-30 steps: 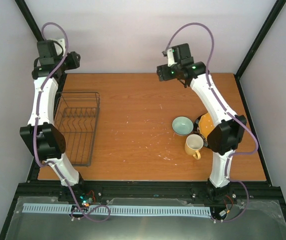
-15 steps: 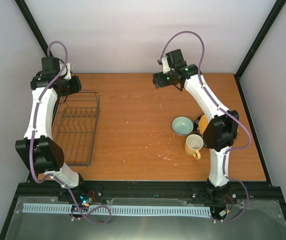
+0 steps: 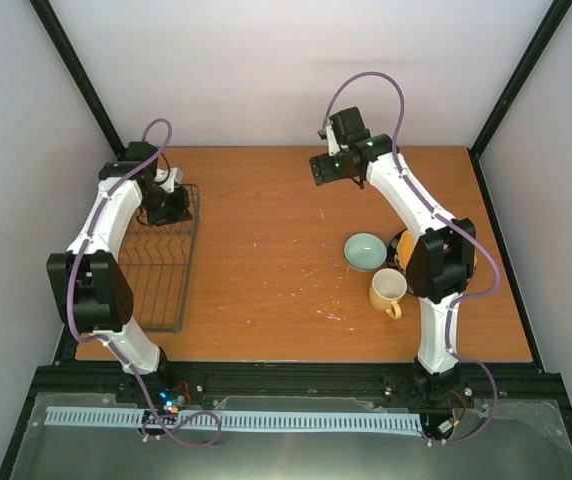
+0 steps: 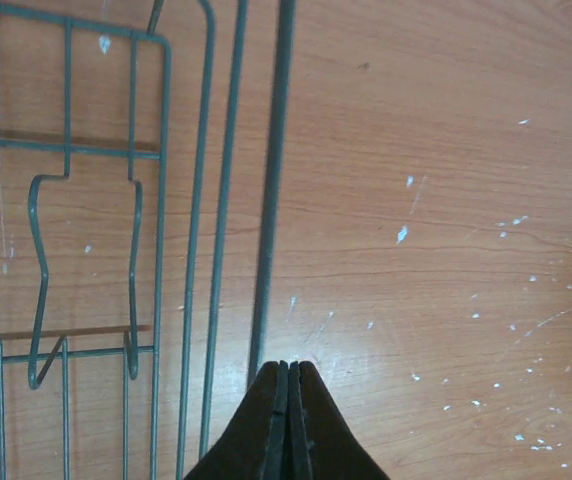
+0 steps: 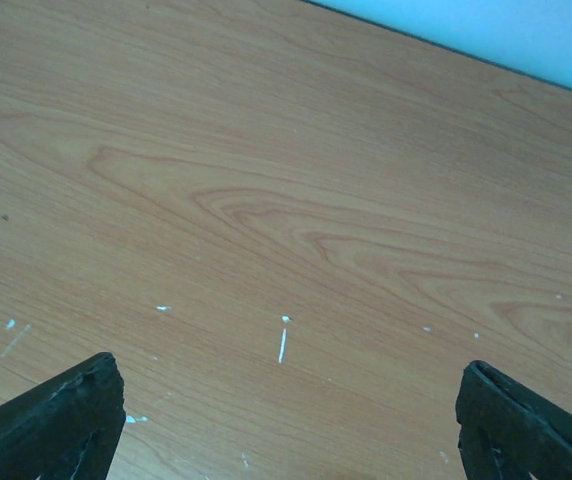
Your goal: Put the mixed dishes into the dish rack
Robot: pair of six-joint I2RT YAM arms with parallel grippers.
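Our left pincer (image 4: 287,368) is pressed together, hovering over the right rim of the dish rack (image 3: 156,262) at the table's (image 3: 266,230) left; our right pincer (image 5: 286,370) is spread wide above far wood; bowl (image 3: 365,250), mug (image 3: 388,289) and an orange-yellow plate (image 3: 413,248) sit by the right arm, well apart from the rack.
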